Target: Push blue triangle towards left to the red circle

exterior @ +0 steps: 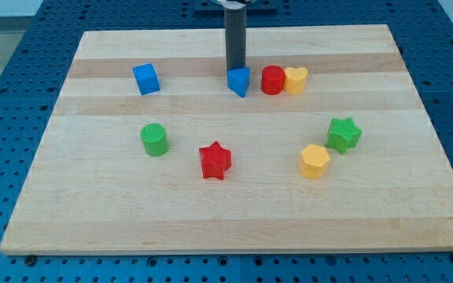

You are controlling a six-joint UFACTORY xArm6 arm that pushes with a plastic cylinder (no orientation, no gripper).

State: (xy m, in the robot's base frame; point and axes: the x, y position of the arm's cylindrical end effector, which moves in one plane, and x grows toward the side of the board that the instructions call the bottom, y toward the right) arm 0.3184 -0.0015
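The blue triangle [239, 82] lies near the top middle of the wooden board [234, 204]. The red circle [272, 80] stands a short gap to its right, touching a yellow heart [296, 79] on its own right side. My rod comes down from the view's top, and my tip [236, 68] sits just behind the blue triangle's upper edge, touching or nearly touching it.
A blue cube [145, 79] sits at the upper left. A green cylinder [154, 140] is at the left middle, a red star [215, 160] at the centre, a yellow hexagon [314, 161] and a green star [343, 134] at the right.
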